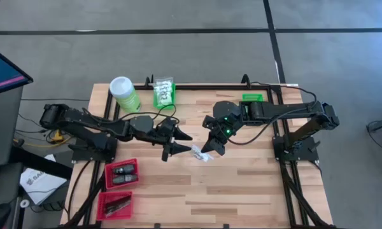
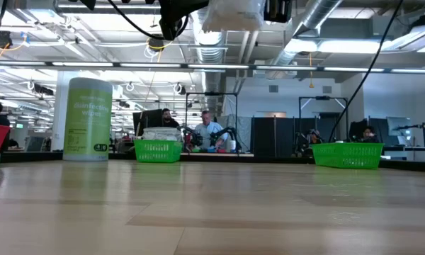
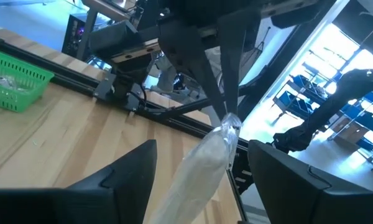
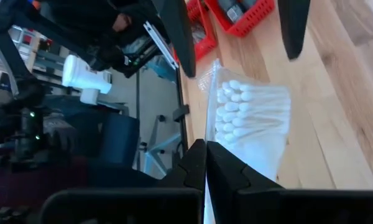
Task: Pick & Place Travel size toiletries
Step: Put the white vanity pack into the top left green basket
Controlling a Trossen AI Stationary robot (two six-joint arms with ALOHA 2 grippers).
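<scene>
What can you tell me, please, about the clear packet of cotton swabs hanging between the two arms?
The packet of cotton swabs is a clear, crinkly plastic bag packed with white-tipped swabs lying side by side. The right claw is shut on the thin sealed edge at one end, so the bag hangs in the air above the wooden table, near its middle. The left claw stands open with one finger on either side of the bag's other end, not pressing on it. Nothing else touches the bag.
</scene>
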